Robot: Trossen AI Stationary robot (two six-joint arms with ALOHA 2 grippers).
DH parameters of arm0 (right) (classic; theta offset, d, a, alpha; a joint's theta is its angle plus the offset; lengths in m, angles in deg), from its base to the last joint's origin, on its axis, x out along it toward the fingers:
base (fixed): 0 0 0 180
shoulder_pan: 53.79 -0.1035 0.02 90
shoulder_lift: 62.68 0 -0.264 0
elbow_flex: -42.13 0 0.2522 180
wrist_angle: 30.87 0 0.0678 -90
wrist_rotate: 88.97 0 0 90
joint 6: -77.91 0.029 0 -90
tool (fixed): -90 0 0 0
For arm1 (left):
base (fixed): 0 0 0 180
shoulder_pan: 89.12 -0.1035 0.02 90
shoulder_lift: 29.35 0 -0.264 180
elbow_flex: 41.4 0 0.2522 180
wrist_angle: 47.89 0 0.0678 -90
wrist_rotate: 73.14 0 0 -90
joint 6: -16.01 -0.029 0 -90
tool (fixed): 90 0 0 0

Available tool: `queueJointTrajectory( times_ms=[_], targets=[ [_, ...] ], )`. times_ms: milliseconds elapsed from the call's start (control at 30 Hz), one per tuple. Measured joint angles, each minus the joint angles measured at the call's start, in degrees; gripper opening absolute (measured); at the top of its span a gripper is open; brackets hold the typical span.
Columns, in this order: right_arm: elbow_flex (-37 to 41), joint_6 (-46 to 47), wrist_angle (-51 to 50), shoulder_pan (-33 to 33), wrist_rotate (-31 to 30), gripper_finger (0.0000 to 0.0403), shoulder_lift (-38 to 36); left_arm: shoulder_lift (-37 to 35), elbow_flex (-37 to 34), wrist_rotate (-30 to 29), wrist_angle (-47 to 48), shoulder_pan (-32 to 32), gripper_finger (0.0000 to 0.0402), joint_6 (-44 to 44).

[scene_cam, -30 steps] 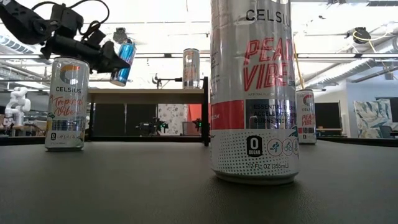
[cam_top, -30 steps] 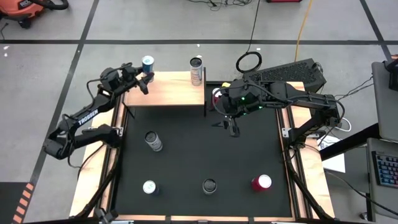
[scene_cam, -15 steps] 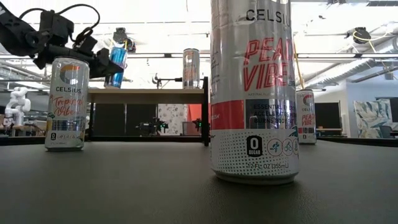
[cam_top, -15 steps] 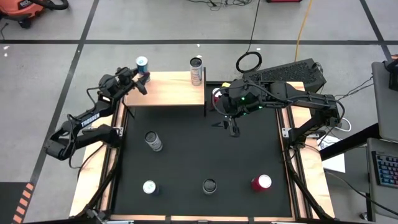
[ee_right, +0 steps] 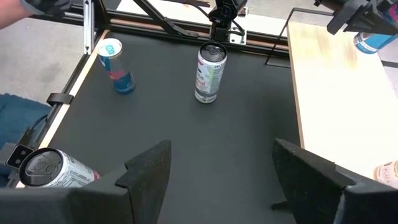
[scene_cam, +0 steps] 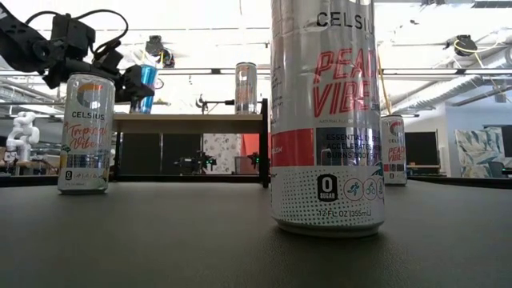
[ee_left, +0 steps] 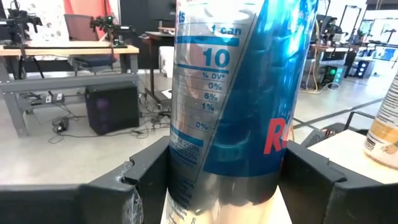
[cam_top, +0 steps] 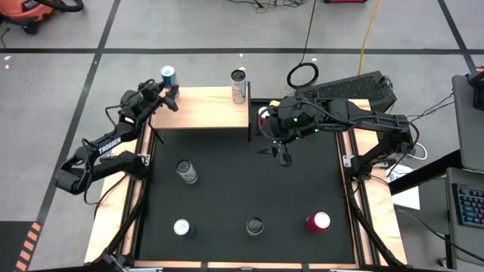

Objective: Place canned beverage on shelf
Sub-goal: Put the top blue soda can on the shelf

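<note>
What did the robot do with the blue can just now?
The left gripper, shut on the blue can, carried it toward the shelf's far left corner and stood it upright from a tilt. The silver can on the shelf, the table cans and the right gripper stayed put.
</note>
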Motion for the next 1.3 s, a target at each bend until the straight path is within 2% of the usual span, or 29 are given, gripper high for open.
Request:
queueJointTrajectory(
  times_ms=[233,667,867,1300],
  targets=[
    [0.00,0.00,-1.37,0.00,0.00,0.0263,0.00,0.43,0.04,-1.00,2.63,-1.04,0.0244,-1.62],
    [0.00,0.04,-1.45,0.00,0.02,0.0263,0.00,5.83,0.26,-0.86,-1.92,-1.00,0.0244,-0.99],
    [0.00,0.08,-1.47,0.00,0.01,0.0263,0.00,5.88,0.22,1.34,-2.29,-1.04,0.0244,0.05],
    [0.00,0.57,-1.47,0.00,0.02,0.0263,0.00,5.73,0.20,1.71,-0.82,-1.00,0.0255,1.39]
  ],
)
